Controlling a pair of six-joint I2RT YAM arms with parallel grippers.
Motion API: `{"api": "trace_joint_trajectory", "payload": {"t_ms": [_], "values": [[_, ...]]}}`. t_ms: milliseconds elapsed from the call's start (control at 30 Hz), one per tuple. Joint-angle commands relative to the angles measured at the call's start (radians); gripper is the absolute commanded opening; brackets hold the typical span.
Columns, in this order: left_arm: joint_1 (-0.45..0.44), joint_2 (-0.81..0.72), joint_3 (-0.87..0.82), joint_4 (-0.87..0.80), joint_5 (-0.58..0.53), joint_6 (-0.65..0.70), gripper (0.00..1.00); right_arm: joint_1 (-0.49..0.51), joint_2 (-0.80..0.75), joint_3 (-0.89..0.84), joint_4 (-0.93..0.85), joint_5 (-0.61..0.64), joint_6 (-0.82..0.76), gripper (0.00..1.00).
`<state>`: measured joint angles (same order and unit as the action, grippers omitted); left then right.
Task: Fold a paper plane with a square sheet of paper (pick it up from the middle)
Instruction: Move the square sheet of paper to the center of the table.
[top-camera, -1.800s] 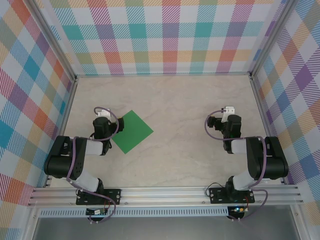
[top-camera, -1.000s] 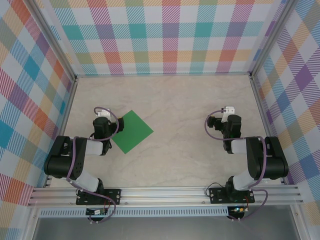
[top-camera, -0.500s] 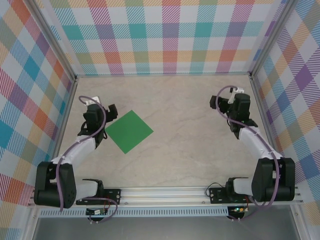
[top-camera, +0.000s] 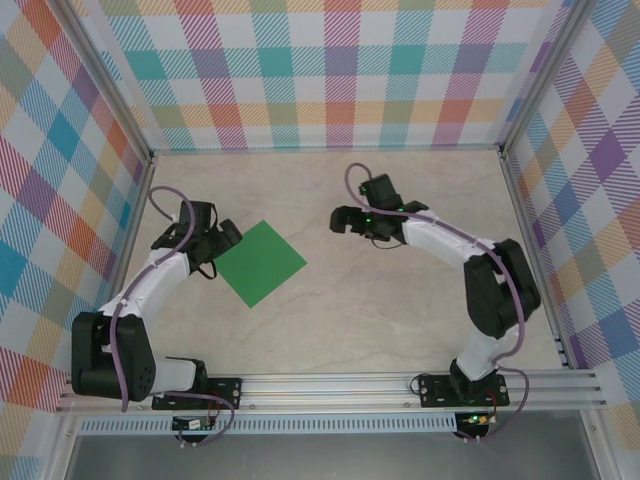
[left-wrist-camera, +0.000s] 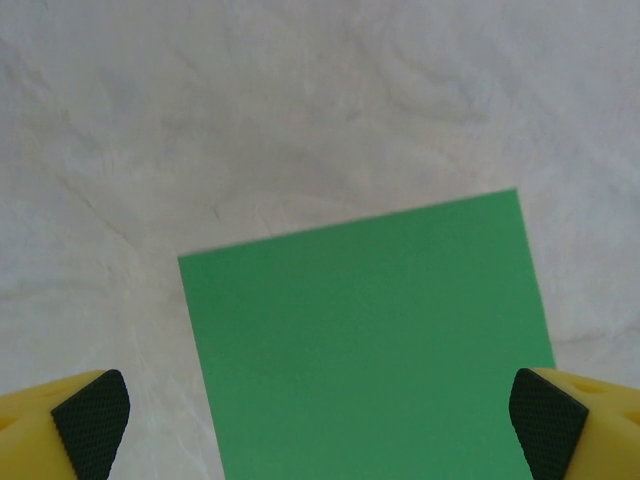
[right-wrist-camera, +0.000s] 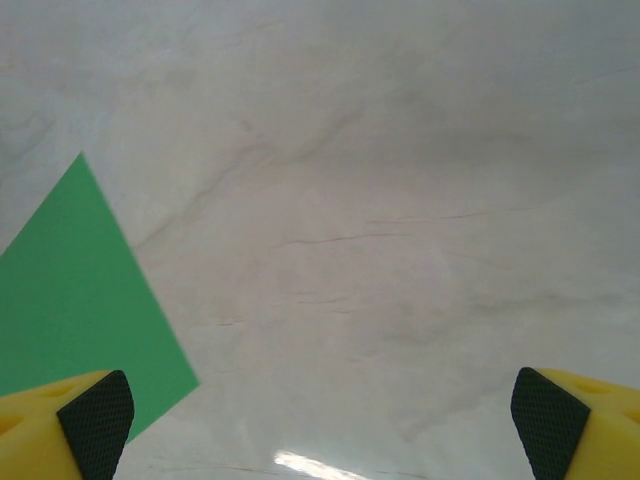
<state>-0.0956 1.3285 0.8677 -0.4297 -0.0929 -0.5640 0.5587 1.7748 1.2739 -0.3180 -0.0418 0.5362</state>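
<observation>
Table (top-camera: 380, 300) is carrying the square sheet of paper (top-camera: 260, 263), lying flat, left of centre. Left gripper (top-camera: 218, 250) is hovering at its left corner, jaws spread wide, gripping nothing. Right gripper (top-camera: 342, 222) is hanging mid-table, equally wide, empty.

The left arm (top-camera: 150, 285) and the right arm (top-camera: 445, 238) are made of white tubes and round black joints; a thin purple cable (top-camera: 152, 200) loops along each one; each arm stands on a flat black base plate (top-camera: 222, 387); the left hand (top-camera: 222, 236) and the right hand (top-camera: 345, 220) look black from above; up close, the fingertips (left-wrist-camera: 40, 430) are yellow with bumpy black pads (left-wrist-camera: 92, 420).
</observation>
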Motion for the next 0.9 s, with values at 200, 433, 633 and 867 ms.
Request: {"api": "trace_joint_trajectory", "payload": {"t_ms": [200,433,633,867], "values": [[0.030,-0.029,0.062,-0.200,-0.113,-0.081,1.00,0.253,0.306,0.353,-0.113,-0.093,0.056,0.95],[0.048,-0.070,0.054,-0.256,-0.128,-0.066,1.00,0.312,0.502,0.585,-0.199,-0.138,0.052,0.91],[0.049,-0.077,0.041,-0.262,-0.122,-0.068,1.00,0.320,0.594,0.686,-0.289,-0.118,0.034,0.91],[0.049,-0.062,0.043,-0.262,-0.101,-0.074,1.00,0.318,0.555,0.563,-0.372,0.011,-0.058,0.91]]}}
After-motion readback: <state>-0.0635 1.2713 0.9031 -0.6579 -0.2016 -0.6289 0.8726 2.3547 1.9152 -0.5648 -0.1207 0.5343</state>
